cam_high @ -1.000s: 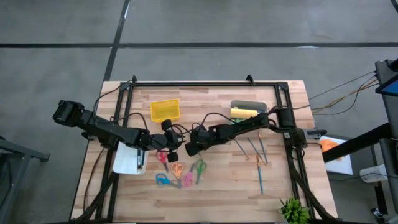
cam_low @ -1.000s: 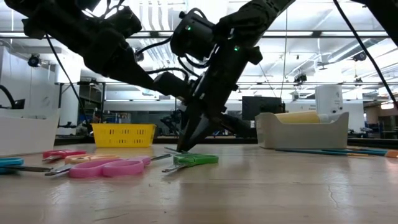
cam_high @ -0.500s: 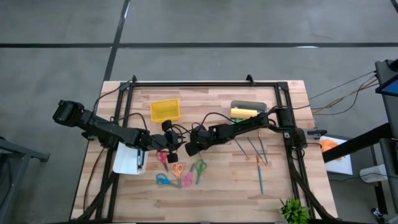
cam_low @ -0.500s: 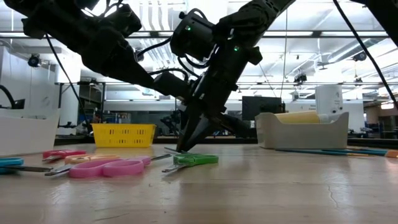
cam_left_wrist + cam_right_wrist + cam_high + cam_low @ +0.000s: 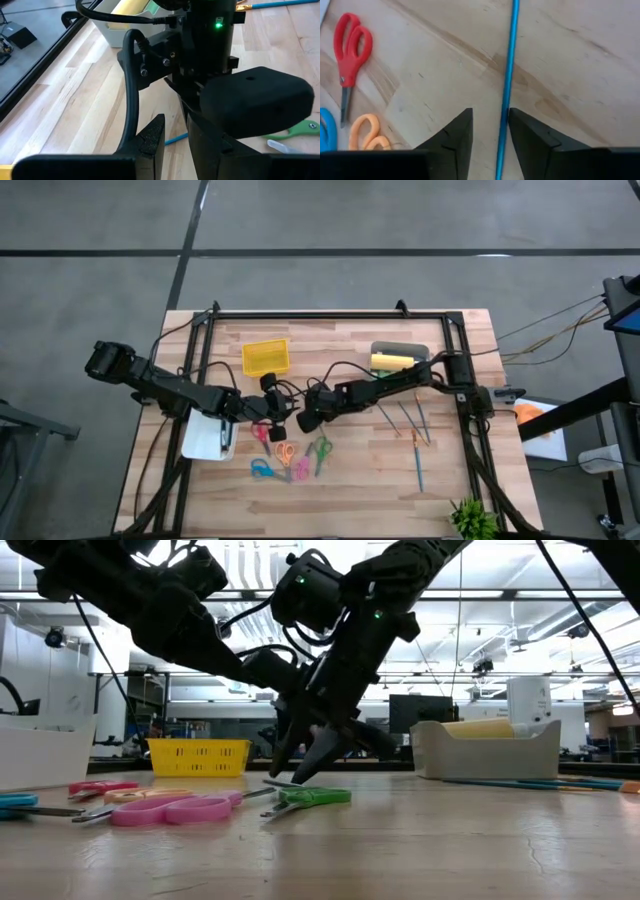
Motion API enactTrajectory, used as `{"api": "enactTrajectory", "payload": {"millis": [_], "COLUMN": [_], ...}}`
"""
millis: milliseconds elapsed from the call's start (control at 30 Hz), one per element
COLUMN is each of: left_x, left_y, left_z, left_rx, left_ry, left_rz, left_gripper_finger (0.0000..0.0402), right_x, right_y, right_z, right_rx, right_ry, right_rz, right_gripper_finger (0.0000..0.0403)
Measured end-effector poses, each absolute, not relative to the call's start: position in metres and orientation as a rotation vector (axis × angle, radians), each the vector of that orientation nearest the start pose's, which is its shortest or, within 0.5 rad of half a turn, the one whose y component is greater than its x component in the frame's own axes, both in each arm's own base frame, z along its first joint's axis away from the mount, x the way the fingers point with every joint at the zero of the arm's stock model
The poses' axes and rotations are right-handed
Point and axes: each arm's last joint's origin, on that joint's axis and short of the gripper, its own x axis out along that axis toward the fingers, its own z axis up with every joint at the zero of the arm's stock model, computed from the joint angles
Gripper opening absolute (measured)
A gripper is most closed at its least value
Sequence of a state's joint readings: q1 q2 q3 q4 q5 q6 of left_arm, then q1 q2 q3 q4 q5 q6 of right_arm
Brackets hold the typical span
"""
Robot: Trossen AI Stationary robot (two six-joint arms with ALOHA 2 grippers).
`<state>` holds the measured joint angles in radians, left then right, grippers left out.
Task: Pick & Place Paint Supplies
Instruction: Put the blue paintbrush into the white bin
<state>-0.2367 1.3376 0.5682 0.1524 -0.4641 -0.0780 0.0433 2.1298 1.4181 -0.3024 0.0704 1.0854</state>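
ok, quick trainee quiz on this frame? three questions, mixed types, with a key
1. True or false: the right end effector is shut on the red scissors.
2. What lies in the grey tray? A) a yellow bottle B) green scissors C) a plant
3. Fill in: the thin stick between the right end effector's fingers is ____.

Key
1. False: its jaws stand open, one on each side of the stick on the table.
2. A
3. Blue
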Motion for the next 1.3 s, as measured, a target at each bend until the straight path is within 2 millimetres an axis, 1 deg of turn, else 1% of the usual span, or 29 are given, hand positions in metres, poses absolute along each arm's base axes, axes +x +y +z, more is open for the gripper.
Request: {"api": "enactTrajectory", "payload": {"millis": [233, 367, 567, 633, 767, 900, 1000, 1167, 1300], "left_x": [0.249, 0.249, 0.249, 0.249, 0.249, 0.249, 0.249, 0.249, 0.249], "left_y": [-0.047, -0.047, -0.047, -0.047, -0.047, -0.047, -0.047, -0.047, -0.047], "left_z": [0.179, 0.179, 0.179, 0.179, 0.179, 0.179, 0.179, 0.179, 0.179], "left_rx": [0.137, 0.136, 0.136, 0.136, 0.136, 0.136, 0.136, 0.136, 0.136], "left_ry": [0.571, 0.571, 0.571, 0.571, 0.571, 0.572, 0.571, 0.571, 0.571], "left_rz": [0.242, 0.242, 0.242, 0.242, 0.242, 0.242, 0.242, 0.242, 0.242], "left_gripper_finger": [0.0086, 0.0086, 0.0086, 0.0086, 0.0086, 0.0086, 0.0086, 0.0086, 0.0087], "right_x": [0.429, 0.423, 0.406, 0.398, 0.380, 0.358, 0.339, 0.304, 0.284], "right_y": [0.016, 0.024, 0.039, 0.044, 0.055, 0.065, 0.071, 0.077, 0.080], "right_z": [0.145, 0.150, 0.173, 0.179, 0.198, 0.206, 0.215, 0.221, 0.222], "right_rx": [0.886, 0.847, 0.781, 0.754, 0.707, 0.636, 0.624, 0.595, 0.592], "right_ry": [0.902, 0.891, 0.829, 0.813, 0.762, 0.731, 0.683, 0.609, 0.508], "right_rz": [-0.570, -0.592, -0.604, -0.611, -0.578, -0.583, -0.592, -0.623, -0.630], "right_gripper_finger": [0.0130, 0.0130, 0.0130, 0.0130, 0.0130, 0.0130, 0.0130, 0.0130, 0.0130]}}
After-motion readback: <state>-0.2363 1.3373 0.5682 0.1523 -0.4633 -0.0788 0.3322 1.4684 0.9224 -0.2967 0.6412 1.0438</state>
